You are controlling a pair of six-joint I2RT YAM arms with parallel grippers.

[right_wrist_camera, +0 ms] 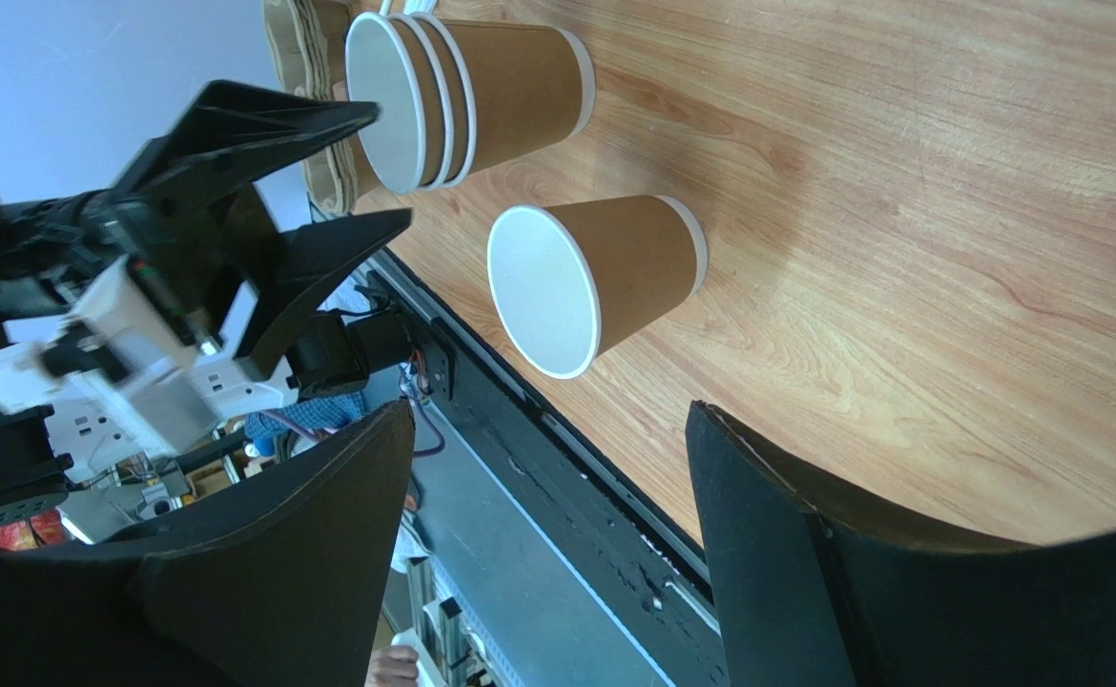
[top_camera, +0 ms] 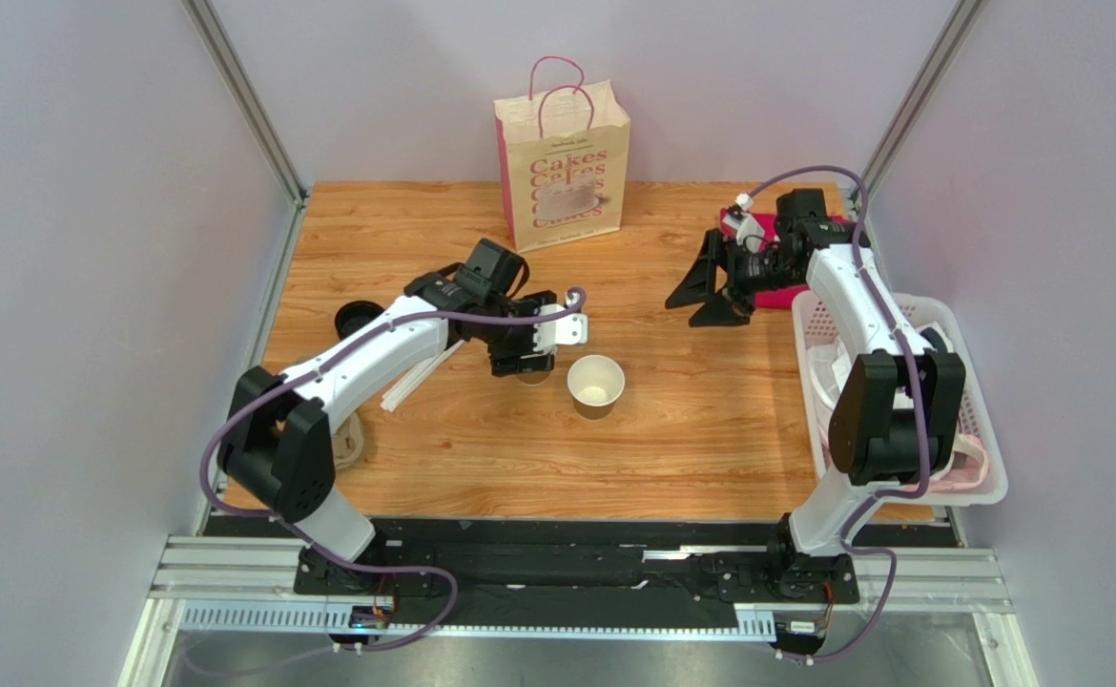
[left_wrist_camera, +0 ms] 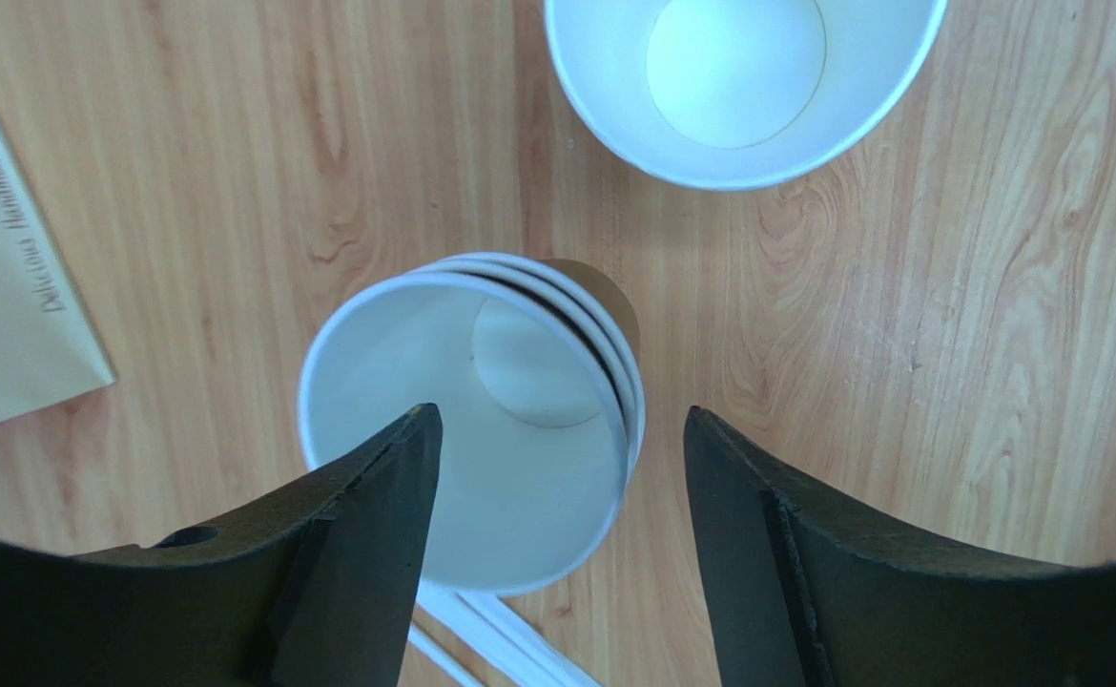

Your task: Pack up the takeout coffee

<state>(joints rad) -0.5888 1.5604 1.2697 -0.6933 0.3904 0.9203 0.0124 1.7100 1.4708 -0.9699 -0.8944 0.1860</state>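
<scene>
Left tool hung with jaws apart over a stack of nested cups at the middle of the table. The single cup stood just beside it. Right tool was spread apart, empty.

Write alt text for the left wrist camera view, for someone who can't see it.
A stack of nested brown paper cups, white inside, stands on the wooden table beneath the open left gripper, whose dark fingers frame it. A single empty cup sits beyond, and a cream paper bag edges in at the image's left.
</scene>
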